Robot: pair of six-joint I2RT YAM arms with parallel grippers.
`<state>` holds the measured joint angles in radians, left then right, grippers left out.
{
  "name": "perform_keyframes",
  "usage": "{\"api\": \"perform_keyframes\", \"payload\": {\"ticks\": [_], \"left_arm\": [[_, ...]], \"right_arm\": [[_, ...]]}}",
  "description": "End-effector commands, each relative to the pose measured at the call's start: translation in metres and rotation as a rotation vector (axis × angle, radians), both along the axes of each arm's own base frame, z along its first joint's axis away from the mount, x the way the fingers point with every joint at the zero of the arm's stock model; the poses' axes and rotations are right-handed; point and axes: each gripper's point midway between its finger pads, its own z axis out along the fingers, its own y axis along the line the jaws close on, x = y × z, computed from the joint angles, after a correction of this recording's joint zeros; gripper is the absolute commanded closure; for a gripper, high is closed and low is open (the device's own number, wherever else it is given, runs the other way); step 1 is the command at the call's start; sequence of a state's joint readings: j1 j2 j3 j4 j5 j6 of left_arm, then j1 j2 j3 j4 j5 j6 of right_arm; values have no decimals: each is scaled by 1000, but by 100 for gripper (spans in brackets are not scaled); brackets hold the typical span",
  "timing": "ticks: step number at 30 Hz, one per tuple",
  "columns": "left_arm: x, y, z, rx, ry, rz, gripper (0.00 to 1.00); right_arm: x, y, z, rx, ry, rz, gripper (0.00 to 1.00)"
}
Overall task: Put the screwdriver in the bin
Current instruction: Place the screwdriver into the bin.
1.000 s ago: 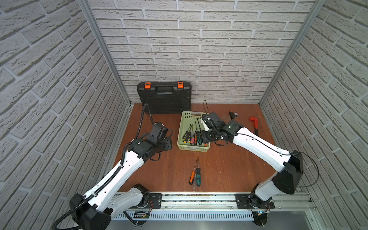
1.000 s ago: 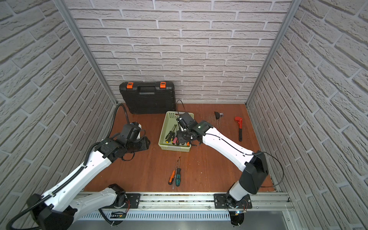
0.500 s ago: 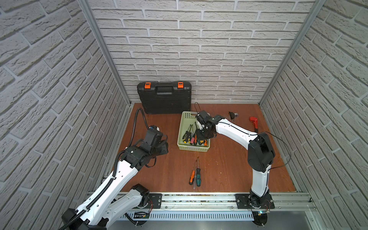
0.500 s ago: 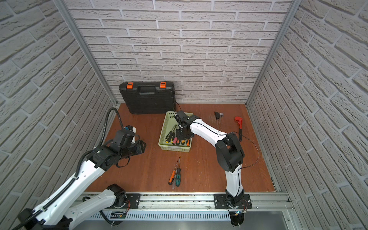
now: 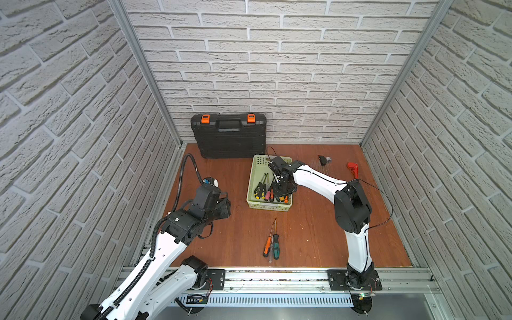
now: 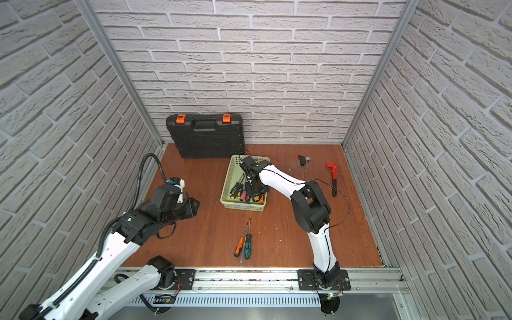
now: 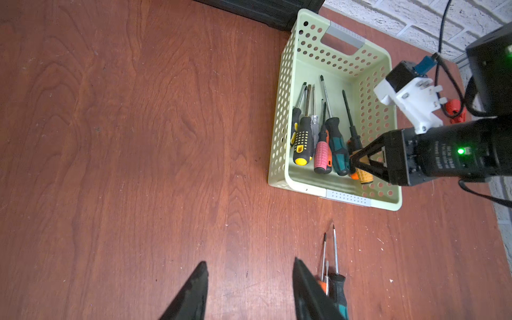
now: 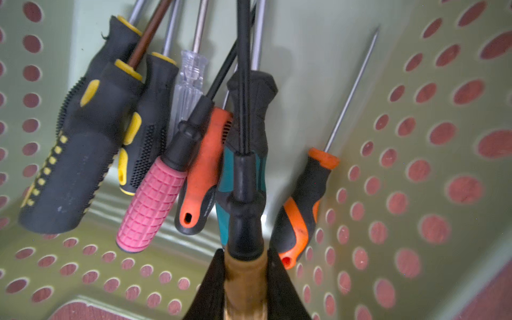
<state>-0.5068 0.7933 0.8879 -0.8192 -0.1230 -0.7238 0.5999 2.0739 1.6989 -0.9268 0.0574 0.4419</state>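
Observation:
The pale green perforated bin (image 5: 250,182) (image 6: 227,180) (image 7: 281,116) sits mid-table and holds several screwdrivers. My right gripper (image 5: 279,191) (image 6: 253,191) (image 7: 353,163) (image 8: 245,255) reaches down inside it, shut on the amber handle of a black-shafted screwdriver (image 8: 243,194) (image 7: 349,116) that hangs low over the others. My left gripper (image 5: 225,205) (image 6: 195,206) (image 7: 250,261) hovers open and empty over bare table left of the bin. In the left wrist view, an orange-handled screwdriver (image 5: 267,245) (image 6: 237,246) and a teal-handled one (image 5: 276,246) (image 7: 336,285) lie just beside one finger.
A black toolcase with orange latches (image 5: 228,135) leans on the back wall behind the bin. A red wrench (image 5: 353,169) and a small black part (image 5: 322,160) lie at the back right. Brick walls close in both sides.
The right arm has folded its elbow upward and brought the held screwdriver lower into the bin. The left gripper has drawn back a little toward the front.

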Motion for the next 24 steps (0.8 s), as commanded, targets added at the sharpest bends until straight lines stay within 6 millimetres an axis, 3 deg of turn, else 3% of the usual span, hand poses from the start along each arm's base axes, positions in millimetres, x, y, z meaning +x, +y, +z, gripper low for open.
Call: {"api": "perform_keyframes", "payload": {"ticks": [1, 7, 12, 16, 20, 24], "left_arm": [[0, 10, 6, 27, -28, 8, 48], [3, 12, 20, 42, -48, -8, 48], [3, 12, 23, 19, -64, 3, 48], [2, 14, 30, 19, -73, 11, 47], [2, 12, 30, 25, -47, 5, 42], [4, -2, 19, 0, 36, -32, 41]], "right_arm": [[7, -2, 0, -31, -10, -35, 87], [3, -6, -16, -42, 9, -63, 83], [3, -7, -16, -46, 13, -66, 75], [6, -5, -8, -36, -4, -52, 62], [8, -2, 6, -13, -35, -29, 62], [9, 4, 33, 52, -95, -18, 61]]}}
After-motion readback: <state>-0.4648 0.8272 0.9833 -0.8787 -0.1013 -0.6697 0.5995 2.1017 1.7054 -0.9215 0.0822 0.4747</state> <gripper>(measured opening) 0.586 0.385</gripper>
